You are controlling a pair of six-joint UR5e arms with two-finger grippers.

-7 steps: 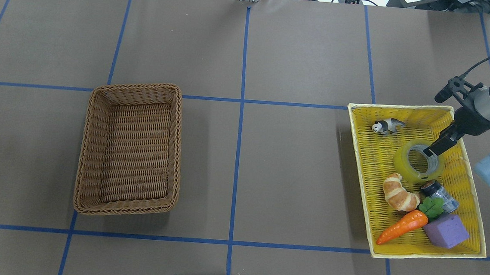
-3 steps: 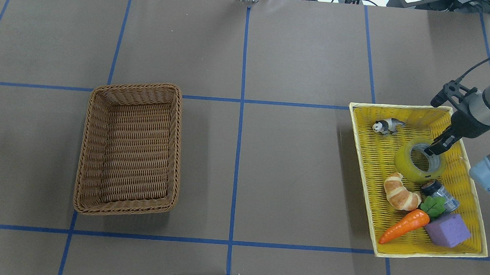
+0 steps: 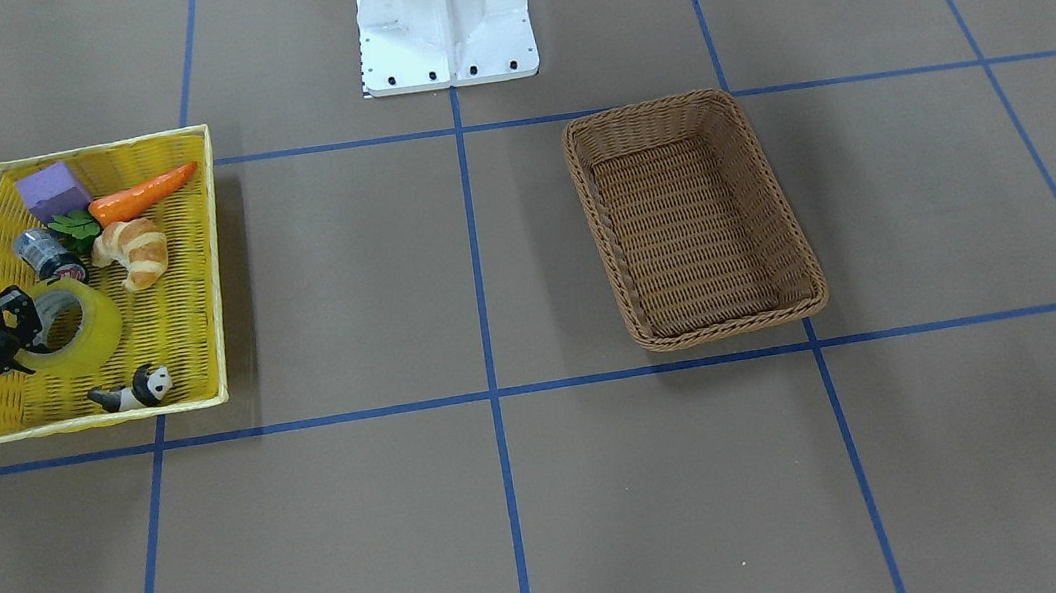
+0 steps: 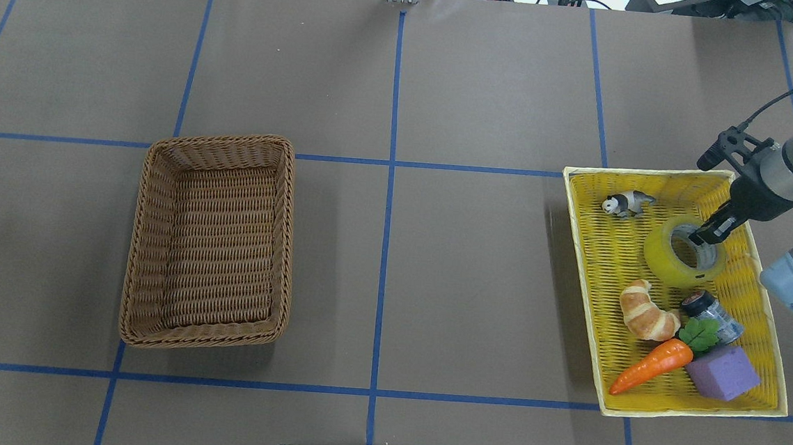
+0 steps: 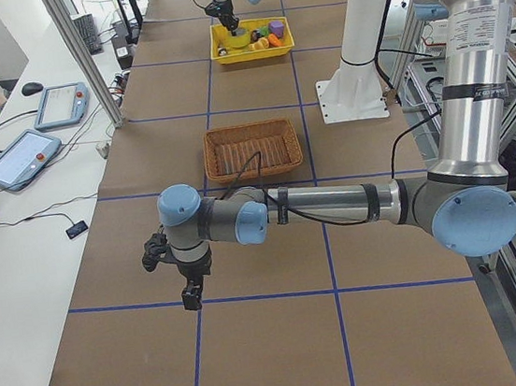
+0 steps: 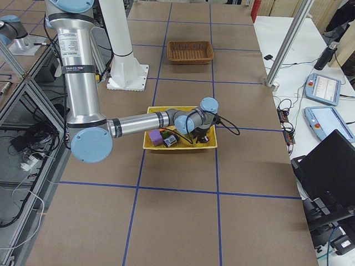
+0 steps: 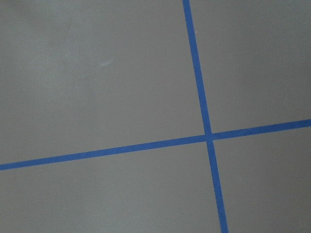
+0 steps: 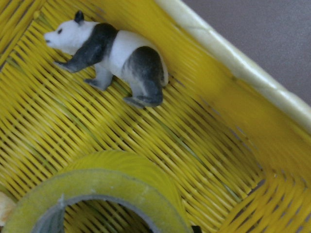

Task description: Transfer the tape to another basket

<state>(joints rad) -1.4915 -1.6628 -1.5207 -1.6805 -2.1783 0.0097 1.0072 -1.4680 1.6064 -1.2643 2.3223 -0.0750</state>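
Note:
The tape [image 4: 666, 259], a translucent yellow roll, is in the yellow tray basket [image 4: 609, 279], lying flat. My right gripper [image 4: 705, 234] is shut on the roll's wall on the arm's side, one finger inside the core. In the front-facing view the gripper [image 3: 21, 334] holds the tape [image 3: 88, 325] at the tray's left side. The right wrist view shows the roll's rim [image 8: 102, 187] close below. The brown wicker basket [image 4: 285, 242] stands empty on the left half. My left gripper [image 5: 192, 297] hangs over bare table, seen only from the side; I cannot tell if it is open.
In the yellow tray lie a toy panda [image 4: 627, 204], a croissant [image 4: 647, 313], a carrot [image 4: 651, 367], a purple block [image 4: 722, 373] and a small dark cylinder [image 4: 711, 314]. The robot's white base [image 3: 443, 15] stands at the near table edge.
My right gripper has lowered slightly and closed on the tape, which is still in the yellow tray.

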